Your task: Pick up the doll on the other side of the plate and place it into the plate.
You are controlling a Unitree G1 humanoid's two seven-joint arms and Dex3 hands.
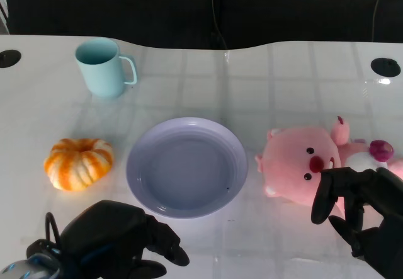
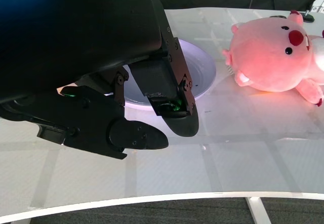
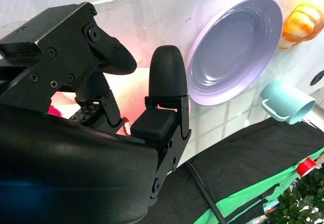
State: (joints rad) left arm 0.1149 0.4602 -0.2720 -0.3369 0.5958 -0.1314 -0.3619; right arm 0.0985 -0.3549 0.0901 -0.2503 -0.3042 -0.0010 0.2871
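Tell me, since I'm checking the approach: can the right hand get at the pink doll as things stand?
Probably yes: the right hand hangs nearly closed beside the pink doll, and nothing lies between them.

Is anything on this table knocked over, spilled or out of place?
Only the pink doll stands out: it lies on its back right of the plate, beside the right hand. The mug stands upright, the pumpkin sits normally, and no spill or damage shows.
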